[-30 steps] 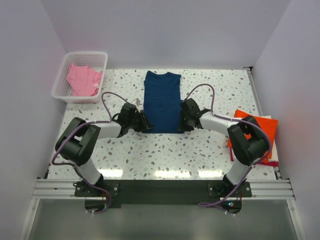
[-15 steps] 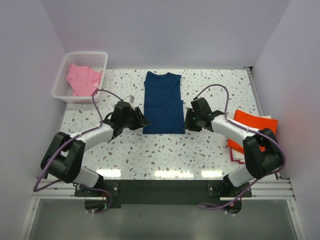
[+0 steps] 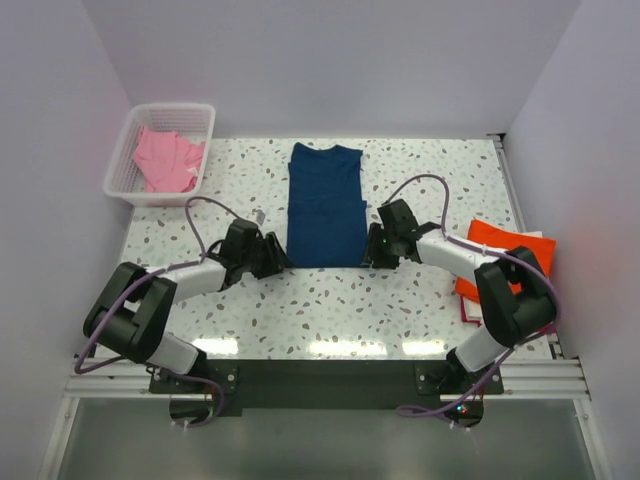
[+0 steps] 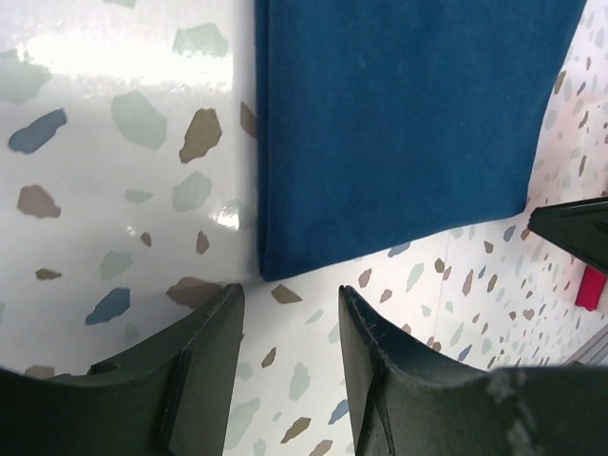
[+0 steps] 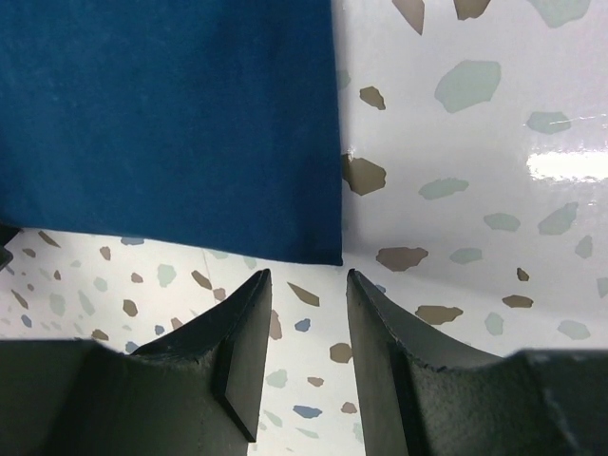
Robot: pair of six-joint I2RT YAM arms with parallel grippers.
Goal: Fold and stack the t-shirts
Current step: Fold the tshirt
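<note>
A navy blue t-shirt (image 3: pixel 324 203), folded into a long narrow strip, lies flat on the speckled table (image 3: pixel 330 300) with its collar at the far end. My left gripper (image 3: pixel 277 256) is open and empty, low over the table just off the shirt's near left corner (image 4: pixel 271 269). My right gripper (image 3: pixel 371 252) is open and empty, just off the shirt's near right corner (image 5: pixel 331 255). A pink t-shirt (image 3: pixel 166 160) lies crumpled in the basket. An orange t-shirt (image 3: pixel 510 252) lies folded at the right edge.
A white lattice basket (image 3: pixel 198 113) stands at the back left corner. Pale walls close in the table on three sides. The arm bases and a metal rail (image 3: pixel 320 375) run along the near edge.
Both grippers have moved nearer along the navy shirt's sides, from its lower edges down to its two near corners, and are low over the table. The shirt has not moved.
</note>
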